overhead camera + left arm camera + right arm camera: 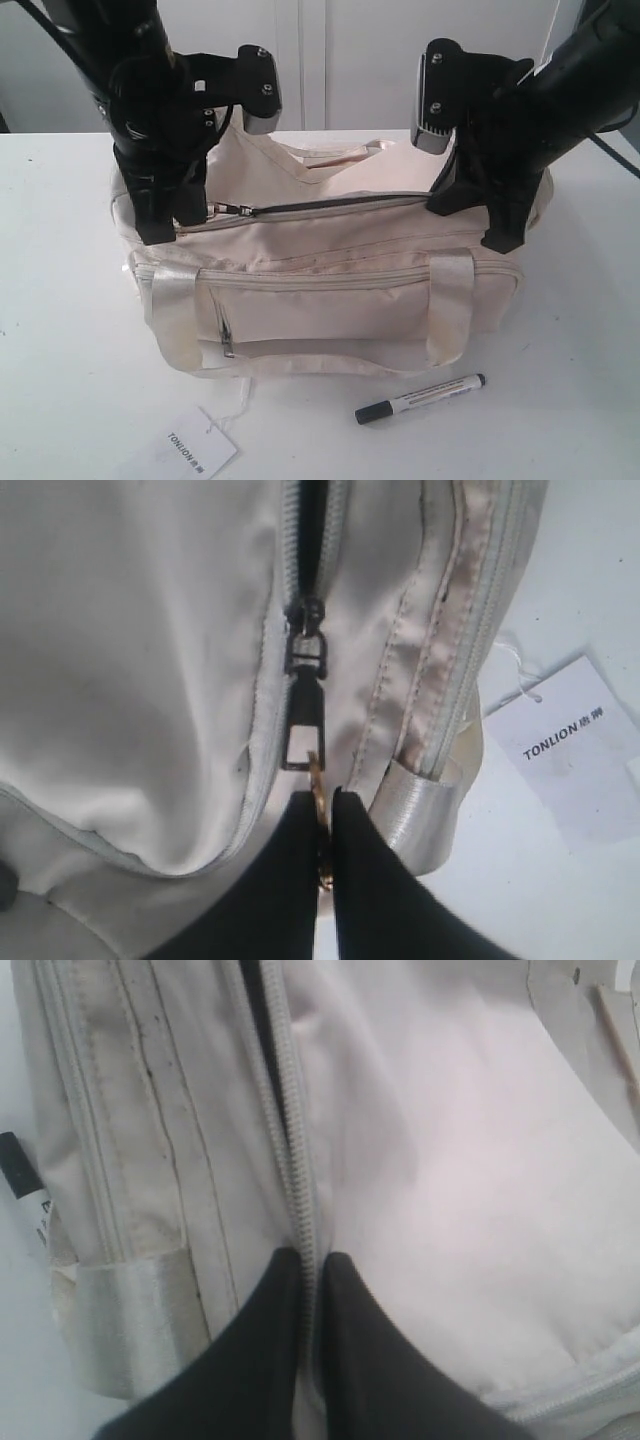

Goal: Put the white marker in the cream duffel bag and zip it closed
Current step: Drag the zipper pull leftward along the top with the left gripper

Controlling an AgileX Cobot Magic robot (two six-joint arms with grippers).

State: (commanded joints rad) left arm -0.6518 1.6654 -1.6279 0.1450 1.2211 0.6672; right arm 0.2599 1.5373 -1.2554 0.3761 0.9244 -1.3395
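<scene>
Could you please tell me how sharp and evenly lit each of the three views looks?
Exterior view: soft, even light, only faint shadow under the cream duffel bag, white marker print too small to read. Left wrist view: zipper pull and hang tag lettering crisp, left gripper a featureless black shape. Right wrist view: softest, fabric washed out, zipper teeth slightly blurred.

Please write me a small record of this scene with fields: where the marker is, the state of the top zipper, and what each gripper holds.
marker: white marker lies on the table in front of the cream duffel bag, not inside
top zipper: open along the middle; slider at the left gripper's end
left gripper: fingers shut on the gold ring pull
right gripper: fingers shut on the bag at the zipper's other end
</scene>
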